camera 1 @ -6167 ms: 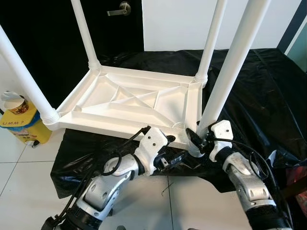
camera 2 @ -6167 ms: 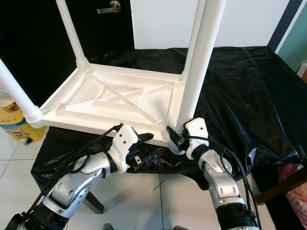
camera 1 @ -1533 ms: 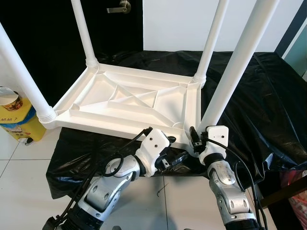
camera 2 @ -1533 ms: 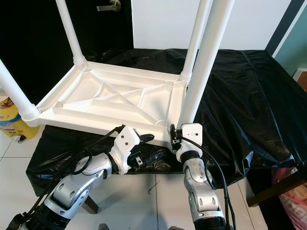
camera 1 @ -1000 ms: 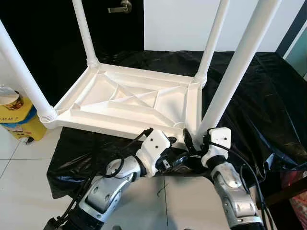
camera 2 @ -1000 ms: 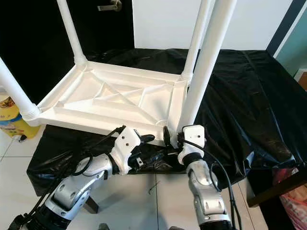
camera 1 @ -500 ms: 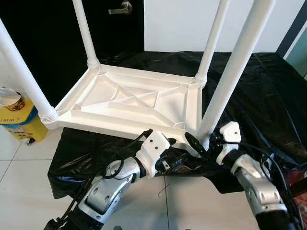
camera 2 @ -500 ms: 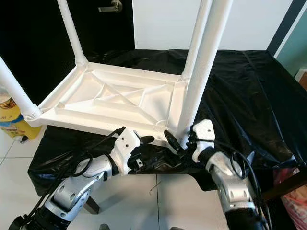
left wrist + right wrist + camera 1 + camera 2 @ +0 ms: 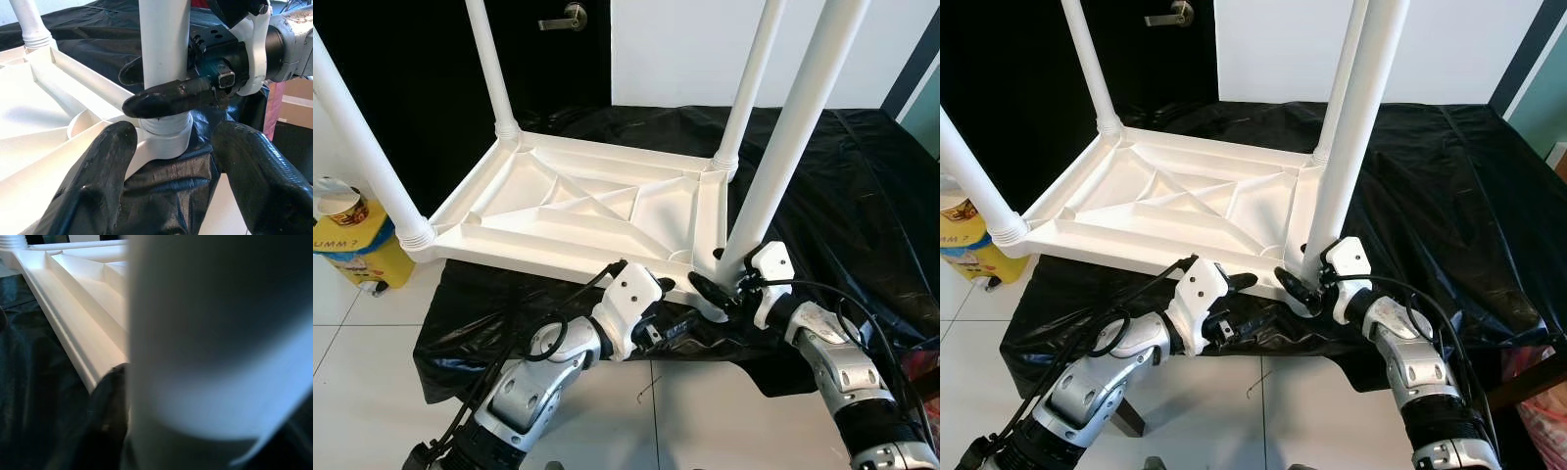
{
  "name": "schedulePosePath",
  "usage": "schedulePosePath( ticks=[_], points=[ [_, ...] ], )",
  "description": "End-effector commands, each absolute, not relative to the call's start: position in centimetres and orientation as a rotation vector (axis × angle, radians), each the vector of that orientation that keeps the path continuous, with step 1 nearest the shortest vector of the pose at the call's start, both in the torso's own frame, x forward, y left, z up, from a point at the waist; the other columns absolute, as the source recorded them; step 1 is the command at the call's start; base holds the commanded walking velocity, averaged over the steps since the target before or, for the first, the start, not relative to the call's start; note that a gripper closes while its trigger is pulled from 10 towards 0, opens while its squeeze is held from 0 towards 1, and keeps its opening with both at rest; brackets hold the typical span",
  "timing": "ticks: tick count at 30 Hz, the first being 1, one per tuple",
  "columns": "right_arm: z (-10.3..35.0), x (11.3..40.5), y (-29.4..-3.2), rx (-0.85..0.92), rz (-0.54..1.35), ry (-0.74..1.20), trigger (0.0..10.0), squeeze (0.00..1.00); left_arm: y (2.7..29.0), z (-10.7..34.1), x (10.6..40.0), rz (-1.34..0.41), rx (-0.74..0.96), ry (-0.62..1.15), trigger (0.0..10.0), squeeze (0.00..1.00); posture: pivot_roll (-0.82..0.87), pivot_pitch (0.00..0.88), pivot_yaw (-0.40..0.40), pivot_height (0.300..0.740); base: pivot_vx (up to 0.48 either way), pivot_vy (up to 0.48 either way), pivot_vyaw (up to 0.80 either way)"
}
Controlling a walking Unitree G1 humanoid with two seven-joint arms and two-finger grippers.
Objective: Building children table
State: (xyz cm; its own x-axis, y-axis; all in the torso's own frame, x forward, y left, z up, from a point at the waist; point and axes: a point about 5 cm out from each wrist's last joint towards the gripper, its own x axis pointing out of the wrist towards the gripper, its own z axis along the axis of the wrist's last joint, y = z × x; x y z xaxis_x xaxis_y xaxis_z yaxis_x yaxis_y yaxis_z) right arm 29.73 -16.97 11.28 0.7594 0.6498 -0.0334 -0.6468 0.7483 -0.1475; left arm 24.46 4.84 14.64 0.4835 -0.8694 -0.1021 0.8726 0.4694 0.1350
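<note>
White leg [image 9: 164, 54] clamped by right gripper [image 9: 161, 90], left gripper [image 9: 171, 196] spread

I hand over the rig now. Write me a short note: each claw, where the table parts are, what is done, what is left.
Right claw: closed around the base of the near-right leg, just above its socket.
Left claw: open, at the near edge of the tabletop by that same corner, holding nothing.
Tabletop lies upside down on the black sheet, partly overhanging it on the left.
Done: all four legs stand in their corner sockets.
Left: probably tighten this last leg, release it, then turn the table upright. How firmly it sits I cannot tell.
</note>
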Motion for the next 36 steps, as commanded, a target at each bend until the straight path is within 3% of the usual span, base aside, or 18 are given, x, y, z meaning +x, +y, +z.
schedulePosePath(
  ticks=[1,5,6,7,19,36],
  points=[
    [10.7,29.6,-16.8,-0.171,0.735,0.005,0.0,0.00,4.9,14.6,24.4,-1.104,0.195,0.030,10.0,0.00,0.00,0.018,-0.035,0.740,0.000,0.000,0.00],
    [10.6,29.7,-17.0,-0.164,0.717,0.009,0.0,0.00,5.1,14.5,24.3,-1.105,0.199,0.034,10.0,0.00,0.00,0.025,-0.033,0.740,0.000,0.000,0.00],
    [10.6,29.8,-17.1,-0.159,0.710,0.011,3.0,0.00,5.1,14.5,24.2,-1.107,0.200,0.036,10.0,0.00,0.00,0.025,-0.034,0.740,0.000,0.000,0.00],
    [10.5,29.7,-17.2,-0.152,0.700,0.014,10.0,0.00,5.2,14.5,24.2,-1.108,0.201,0.038,10.0,0.00,0.00,0.026,-0.034,0.740,0.000,0.000,0.00],
    [9.7,29.3,-17.2,-0.173,0.533,0.035,10.0,0.00,5.4,14.1,24.4,-1.082,0.197,0.040,10.0,0.00,-0.01,0.010,-0.038,0.740,0.000,0.000,0.00],
    [8.6,28.0,-16.0,-0.094,0.155,0.033,10.0,0.00,5.8,14.3,25.3,-1.053,0.206,0.020,10.0,0.00,-0.02,0.000,-0.020,0.740,0.000,0.000,0.00]
  ],
)
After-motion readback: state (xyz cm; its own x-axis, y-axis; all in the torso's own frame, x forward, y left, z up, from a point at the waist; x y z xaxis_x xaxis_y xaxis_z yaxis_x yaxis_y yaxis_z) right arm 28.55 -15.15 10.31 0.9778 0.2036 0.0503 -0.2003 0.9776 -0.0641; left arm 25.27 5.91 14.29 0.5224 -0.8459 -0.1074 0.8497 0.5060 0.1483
